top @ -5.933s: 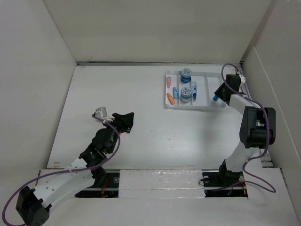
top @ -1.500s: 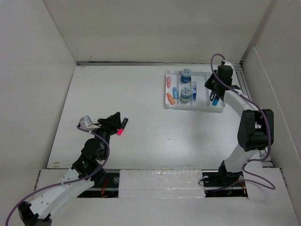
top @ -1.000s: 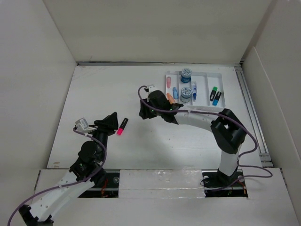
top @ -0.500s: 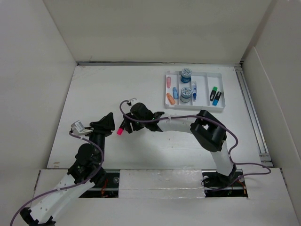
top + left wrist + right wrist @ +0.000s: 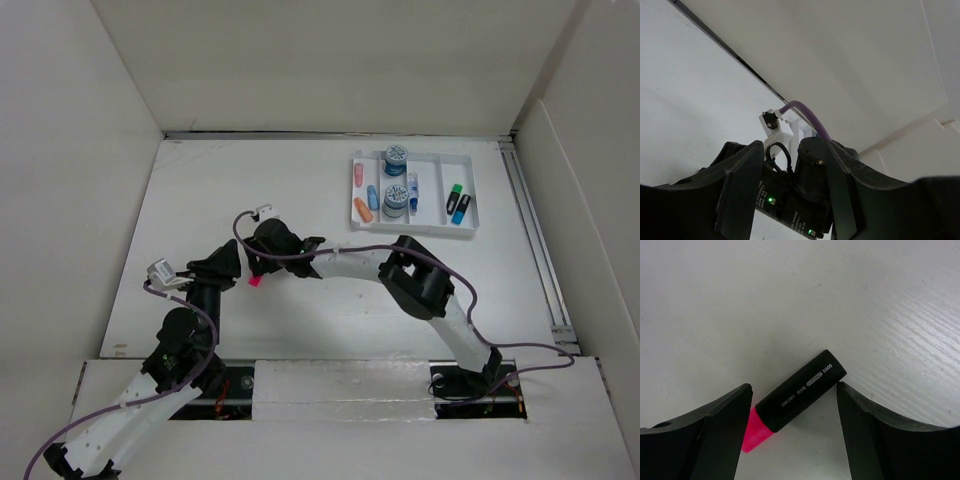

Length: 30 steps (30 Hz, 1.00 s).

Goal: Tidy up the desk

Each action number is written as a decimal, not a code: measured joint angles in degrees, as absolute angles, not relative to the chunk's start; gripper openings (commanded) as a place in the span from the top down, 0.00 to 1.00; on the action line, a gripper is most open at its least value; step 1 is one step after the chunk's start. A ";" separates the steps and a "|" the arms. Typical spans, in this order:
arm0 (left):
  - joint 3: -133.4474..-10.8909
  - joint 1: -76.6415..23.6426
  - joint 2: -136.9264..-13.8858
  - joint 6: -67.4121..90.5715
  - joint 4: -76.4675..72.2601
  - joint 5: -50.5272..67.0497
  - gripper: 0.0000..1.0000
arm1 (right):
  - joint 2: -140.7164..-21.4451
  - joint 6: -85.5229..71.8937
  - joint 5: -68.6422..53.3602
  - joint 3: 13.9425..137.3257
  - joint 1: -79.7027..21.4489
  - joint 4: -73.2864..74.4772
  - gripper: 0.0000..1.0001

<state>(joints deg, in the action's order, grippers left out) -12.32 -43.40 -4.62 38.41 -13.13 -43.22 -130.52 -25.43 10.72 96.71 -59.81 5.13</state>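
A highlighter with a black body and pink cap (image 5: 800, 391) lies flat on the white desk (image 5: 300, 190), left of centre. My right gripper (image 5: 794, 412) is open, one finger on each side of it, not touching. In the top view the right gripper (image 5: 260, 266) covers most of the highlighter; only the pink end (image 5: 254, 281) shows. My left gripper (image 5: 228, 262) is open and empty just left of it. In the left wrist view the left gripper (image 5: 792, 185) frames the right arm's black wrist (image 5: 807, 170).
A small white compartmented tray (image 5: 413, 229) stands at the back right. It holds two blue-lidded jars (image 5: 396, 156), small pink, orange and blue items, and green and blue highlighters (image 5: 458, 204). Tall white panels bound the desk.
My right arm swung from the tray across to the left and now brackets the pink highlighter. My left gripper drew back to the left, away from the highlighter.
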 measured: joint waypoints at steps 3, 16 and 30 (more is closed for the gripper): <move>-12.32 -43.40 -4.62 38.48 -13.17 -43.62 0.53 | -131.33 -25.58 13.47 97.78 -60.62 5.39 0.35; -12.23 -43.40 -3.29 38.76 -12.53 -43.81 0.53 | -123.04 -26.83 23.66 82.39 -60.25 1.13 0.54; -11.73 -43.40 -6.52 38.83 -13.50 -43.62 0.52 | -120.18 -26.55 19.46 77.97 -55.92 -1.08 0.89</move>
<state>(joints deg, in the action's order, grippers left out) -11.73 -43.40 -6.52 38.83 -13.50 -43.62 -120.18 -26.55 19.46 77.97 -55.92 -1.08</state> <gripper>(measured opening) 0.476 0.302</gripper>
